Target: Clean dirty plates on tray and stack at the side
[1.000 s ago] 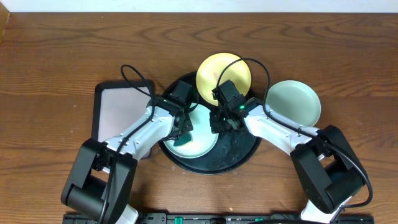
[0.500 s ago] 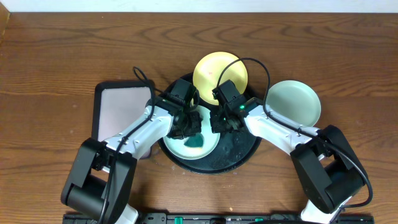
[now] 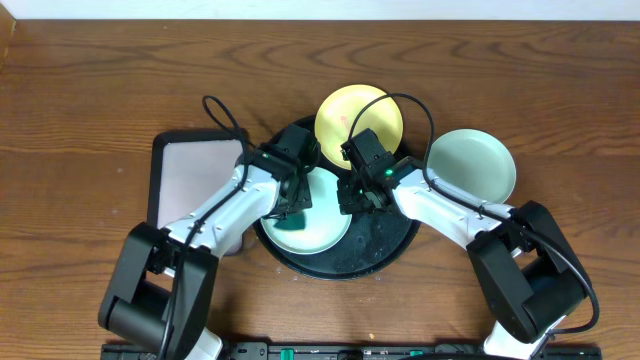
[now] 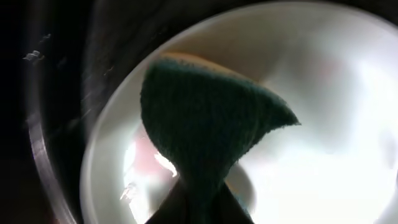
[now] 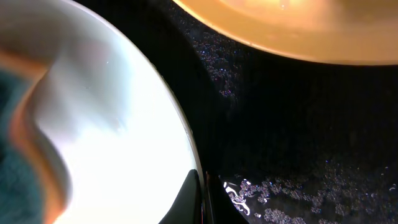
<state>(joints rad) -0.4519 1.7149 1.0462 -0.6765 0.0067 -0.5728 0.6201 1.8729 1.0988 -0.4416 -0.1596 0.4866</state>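
Observation:
A pale aqua plate point(image 3: 318, 222) lies on the round black tray point(image 3: 385, 245). My left gripper point(image 3: 291, 207) is shut on a dark green sponge point(image 3: 289, 218), which presses on the plate's left part. In the left wrist view the sponge point(image 4: 211, 118) fans out from the gripper point(image 4: 199, 208) over the bright plate point(image 4: 336, 124). My right gripper point(image 3: 352, 200) is shut on the plate's right rim; in the right wrist view the gripper point(image 5: 202, 199) pinches the rim of the plate point(image 5: 112, 124). A yellow plate point(image 3: 368, 108) sits at the tray's far edge. A mint plate point(image 3: 472, 165) rests on the table to the right.
A rectangular black-rimmed tray with a pale pink inside point(image 3: 192, 175) lies left of the round tray, under the left arm. Wet specks cover the black tray floor point(image 5: 298, 137) beside the yellow plate point(image 5: 298, 25). Brown wooden table point(image 3: 100, 90) all around.
The left gripper swept the sponge to the right across the aqua plate and back to the left. The right gripper has kept its hold on the rim.

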